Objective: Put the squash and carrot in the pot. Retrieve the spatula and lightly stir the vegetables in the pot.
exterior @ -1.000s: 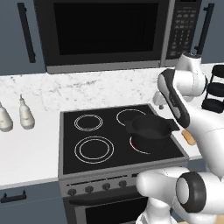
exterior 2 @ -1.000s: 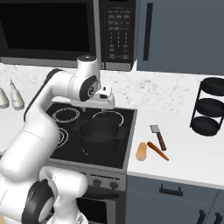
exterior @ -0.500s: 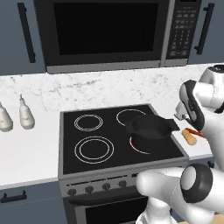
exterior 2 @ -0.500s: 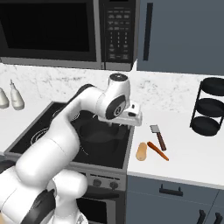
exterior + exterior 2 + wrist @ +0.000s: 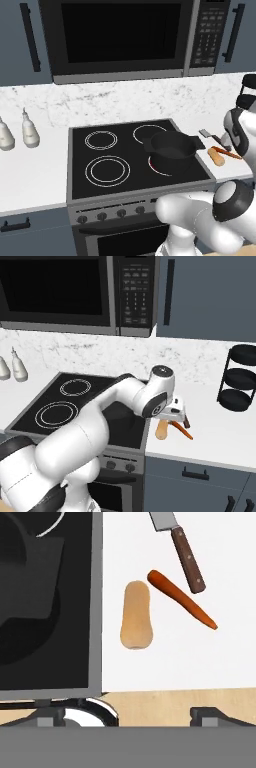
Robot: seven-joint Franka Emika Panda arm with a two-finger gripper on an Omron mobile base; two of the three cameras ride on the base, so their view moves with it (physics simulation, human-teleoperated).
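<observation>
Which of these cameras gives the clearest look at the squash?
The hand view: the squash lies whole and unblocked on the white counter beside the carrot. The left base view shows it small and far off; in the right base view the arm covers part of it.

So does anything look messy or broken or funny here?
Nothing stands out. The squash, the carrot and the spatula lie loose on the white counter beside the stove, close together but not touching. The pot sits upright on a burner. No spill or damage shows.
</observation>
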